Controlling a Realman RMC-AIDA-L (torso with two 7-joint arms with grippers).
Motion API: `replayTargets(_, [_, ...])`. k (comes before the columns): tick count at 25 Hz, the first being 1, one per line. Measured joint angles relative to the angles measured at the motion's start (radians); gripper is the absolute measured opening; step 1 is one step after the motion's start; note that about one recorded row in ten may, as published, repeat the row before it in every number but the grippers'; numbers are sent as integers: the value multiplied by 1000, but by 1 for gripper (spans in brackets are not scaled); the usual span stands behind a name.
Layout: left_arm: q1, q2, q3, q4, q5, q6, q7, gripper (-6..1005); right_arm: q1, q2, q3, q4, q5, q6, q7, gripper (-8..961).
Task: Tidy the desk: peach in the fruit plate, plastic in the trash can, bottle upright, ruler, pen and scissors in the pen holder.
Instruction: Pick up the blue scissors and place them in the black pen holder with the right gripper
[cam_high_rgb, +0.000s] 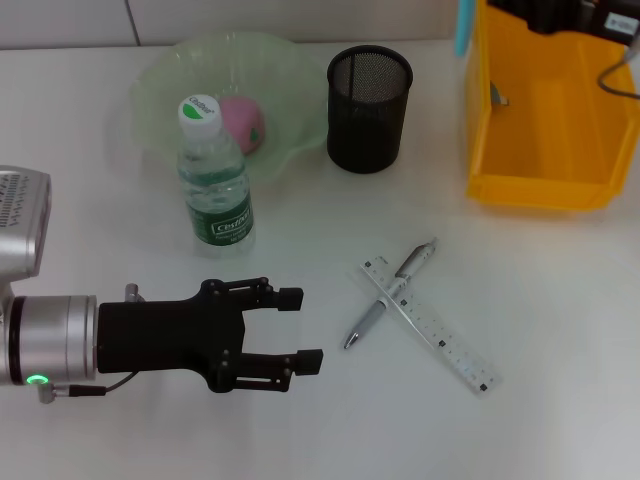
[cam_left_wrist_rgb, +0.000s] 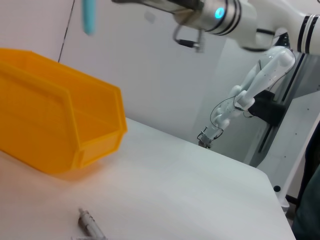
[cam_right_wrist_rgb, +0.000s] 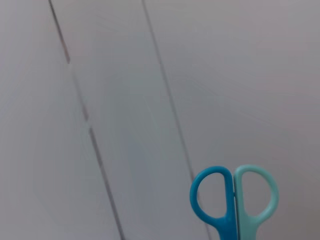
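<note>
right gripper (cam_high_rgb: 468, 25): jaws unseen, seemingly holding scissors (cam_right_wrist_rgb: 234, 200) | stiff, light, slippery; grip blades | left gripper (cam_high_rgb: 300, 328): jaws open over desk (cam_high_rgb: 560, 330)

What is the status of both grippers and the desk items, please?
Left gripper open, low over desk. Right arm holds scissors above yellow bin. Pen crossing ruler, both loose.

Peach (cam_high_rgb: 243, 122) sits in the fruit plate (cam_high_rgb: 160, 80), bottle (cam_high_rgb: 214, 182) upright beside it. Pen (cam_high_rgb: 392, 291) and ruler (cam_high_rgb: 430, 325) lie crossed mid-surface. Scissors (cam_right_wrist_rgb: 233, 200) hang closed above the yellow bin's far edge.
</note>
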Motion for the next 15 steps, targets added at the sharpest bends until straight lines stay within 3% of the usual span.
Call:
replayTargets(1, [0,0,0,0,-1,0,0,824,17,1,-2,54,39,26,-55,226])
replayTargets(2, [1,-1,0,0,-1,0,0,824,64,1,-3,196,131,73,-196,226])
replayTargets(3, [1,-1,-1,0,-1,0,0,824,64,1,-3,196,131,73,-196,227])
replayTargets(7, [-1,-2,-3,0,-3,-3,0,824,183,3,-2,508,300,172,-533,228])
replayTargets(15, [-1,-2,-3,0,-4,-5,7,825,255,10,9,753,439,224,-860,231])
